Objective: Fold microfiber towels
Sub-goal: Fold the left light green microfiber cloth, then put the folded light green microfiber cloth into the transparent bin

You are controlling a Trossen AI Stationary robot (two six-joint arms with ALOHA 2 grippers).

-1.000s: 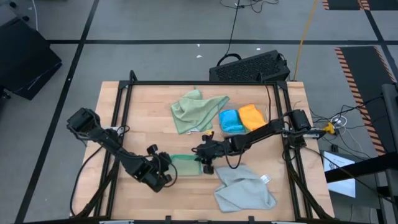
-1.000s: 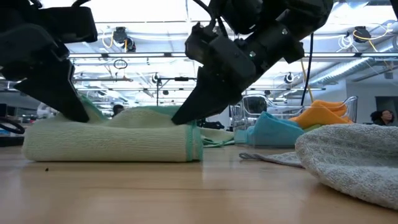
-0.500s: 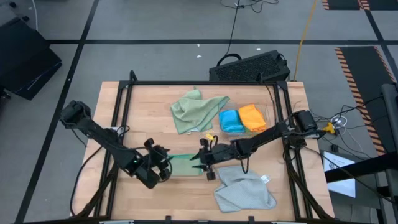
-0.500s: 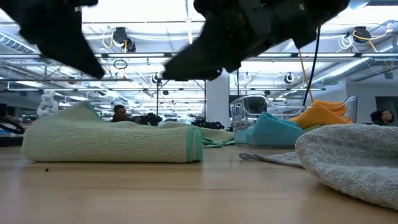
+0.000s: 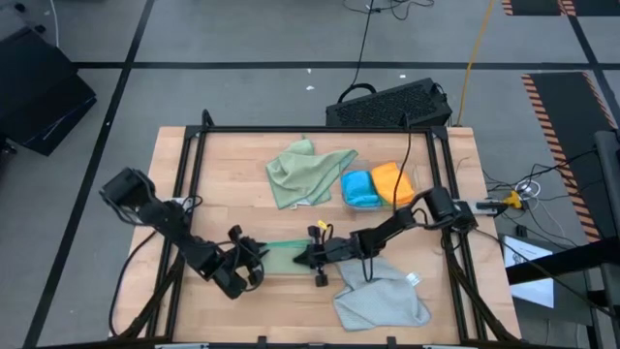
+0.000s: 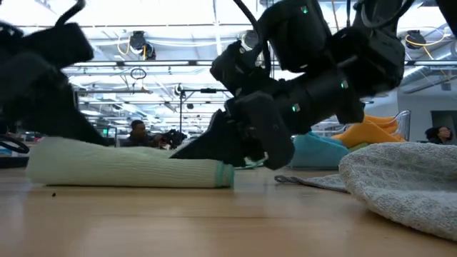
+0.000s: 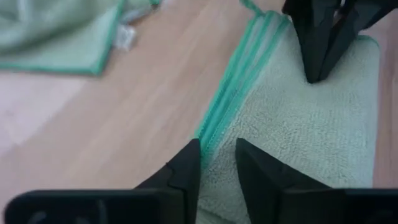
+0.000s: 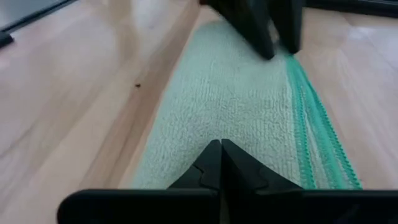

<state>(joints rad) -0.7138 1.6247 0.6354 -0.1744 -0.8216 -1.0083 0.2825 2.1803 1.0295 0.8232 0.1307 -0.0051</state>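
1. Going left to right, the left gripper (image 5: 248,269) is sitting at the 9 o'clock end of the folded pale green towel (image 5: 283,258). Its fingers are standing a narrow gap apart, tips down at the stitched edge; I can't tell whether any cloth is pinched between them.
2. That towel is lying as a flat strip in the middle of the table (image 5: 232,174), toward the 6 o'clock edge.
3. The right gripper (image 5: 312,256) is working the 3 o'clock end with its fingers closed tight together, pressing down on the cloth rather than grabbing it.
4. So I'd say they're flattening a fold that's already made.
5. The next move probably calls for lifting off without dragging the layers, then another fold or setting it aside.
6. Still waiting: a loose green towel (image 5: 308,173) around 12, blue (image 5: 359,188) and orange (image 5: 391,181) ones around 2, and a grey one (image 5: 380,294) around 5.
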